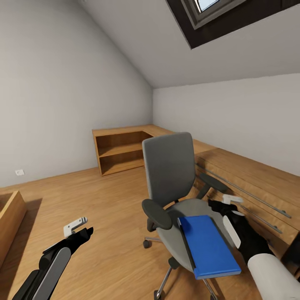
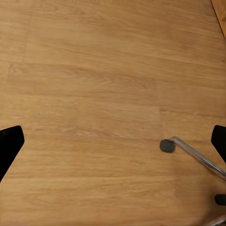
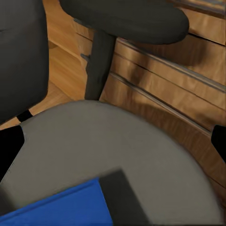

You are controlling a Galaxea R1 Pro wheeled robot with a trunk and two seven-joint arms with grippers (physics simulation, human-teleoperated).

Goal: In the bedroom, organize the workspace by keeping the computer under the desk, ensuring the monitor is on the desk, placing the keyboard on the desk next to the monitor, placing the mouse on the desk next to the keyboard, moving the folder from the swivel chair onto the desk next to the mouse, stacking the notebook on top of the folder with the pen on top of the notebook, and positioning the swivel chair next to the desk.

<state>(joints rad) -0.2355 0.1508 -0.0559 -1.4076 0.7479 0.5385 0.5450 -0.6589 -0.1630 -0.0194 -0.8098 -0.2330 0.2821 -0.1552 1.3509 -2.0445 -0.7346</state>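
I face a corner of the bedroom [image 1: 125, 50] under the sloped grey-white ceiling, with a skylight [image 1: 208, 8] at the top right of the head view.

The swivel chair [image 1: 168, 166] stands at centre right of the head view, its tall grey back upright and its seat toward the lower right. The folder [image 1: 210, 246] lies flat on the seat, bright blue, dark spine edge on its left side, its near end reaching past the seat's front edge. In the right wrist view the folder [image 3: 61, 207] shows as a blue corner at the lower left of the frame, resting on the grey seat, with one black armrest [image 3: 127, 19] above it.

My right gripper [image 1: 227, 204] hovers over the seat at the folder's far right corner, near it but not touching. Its fingers stand apart and clamp nothing; in the right wrist view one black fingertip [image 3: 9, 146] shows at each side edge.

My left gripper [image 1: 81, 227] sits at the lower left of the head view, over bare wood floor [image 1: 104, 200], well apart from the chair. In the left wrist view its fingertips [image 2: 9, 146] are spread wide and empty; a chrome base leg [image 2: 197, 155] with a black castor [image 2: 166, 145] enters at the lower right.

A low wooden open shelving unit [image 1: 121, 152] stands against the far wall, left of the chair. A light wooden chest with long bar handles [image 1: 250, 191] runs along the right wall behind the chair.
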